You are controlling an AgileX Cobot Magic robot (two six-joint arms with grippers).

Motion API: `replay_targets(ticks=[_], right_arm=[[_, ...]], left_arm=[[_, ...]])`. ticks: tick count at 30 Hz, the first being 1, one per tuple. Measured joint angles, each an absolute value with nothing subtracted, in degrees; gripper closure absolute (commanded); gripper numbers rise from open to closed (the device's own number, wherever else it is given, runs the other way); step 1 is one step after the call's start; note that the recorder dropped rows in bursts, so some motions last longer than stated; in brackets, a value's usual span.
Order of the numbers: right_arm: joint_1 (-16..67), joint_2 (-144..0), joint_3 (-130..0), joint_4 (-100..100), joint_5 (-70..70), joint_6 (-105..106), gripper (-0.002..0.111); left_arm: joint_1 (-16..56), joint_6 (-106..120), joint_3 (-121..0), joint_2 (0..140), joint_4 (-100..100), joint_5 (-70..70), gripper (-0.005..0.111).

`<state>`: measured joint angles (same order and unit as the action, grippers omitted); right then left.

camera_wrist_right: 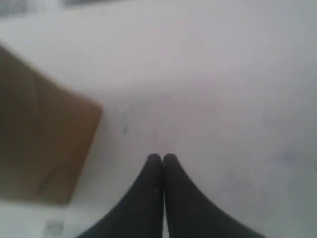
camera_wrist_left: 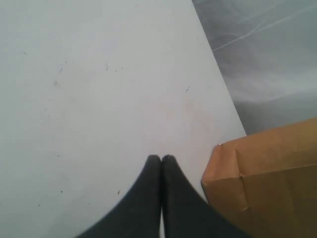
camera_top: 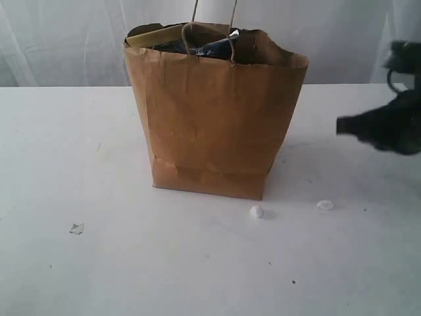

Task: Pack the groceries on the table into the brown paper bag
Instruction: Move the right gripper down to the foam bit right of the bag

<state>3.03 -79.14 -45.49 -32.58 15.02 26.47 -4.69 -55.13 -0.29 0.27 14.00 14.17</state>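
Observation:
The brown paper bag (camera_top: 210,118) stands upright in the middle of the white table (camera_top: 131,263). Groceries show over its ragged rim: a dark-blue packet (camera_top: 197,46) and an olive-tan edge (camera_top: 154,36); the rest is hidden inside. No grocery lies on the tabletop. My right gripper (camera_top: 342,126) hovers at the right edge, a blurred dark shape pointing toward the bag; its wrist view shows it (camera_wrist_right: 162,157) shut and empty over bare table, the bag (camera_wrist_right: 39,134) beside it. My left gripper (camera_wrist_left: 161,158) is shut and empty, next to a bag corner (camera_wrist_left: 262,173); it is out of the exterior view.
Two small white crumbs (camera_top: 256,211) (camera_top: 325,205) lie in front of the bag at the right. A tiny clear scrap (camera_top: 77,228) lies at the front left. A pale curtain (camera_top: 66,39) hangs behind the table's far edge.

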Motion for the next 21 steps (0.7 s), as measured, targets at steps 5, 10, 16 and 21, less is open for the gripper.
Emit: replay_targets(ticks=[5,10,16,21], right_arm=[[3.5,-81.0,-47.5,-10.6,40.4,22.1,0.108],[3.5,-89.2,-56.4,-15.6,55.3,32.0,0.108],[3.7,-100.6,-66.7,-27.0,61.9,43.0,0.107],[3.7,-103.0,-68.4,-24.5,57.9,44.6,0.082]], left_arm=[[-4.7,-55.1,-0.3,0.3,14.0,14.2,0.107],[-4.7,-55.1,-0.3,0.3,14.0,14.2,0.107],[-4.7,-55.1,-0.3,0.3,14.0,14.2,0.107],[-4.7,-55.1,-0.3,0.3,14.0,14.2,0.107]])
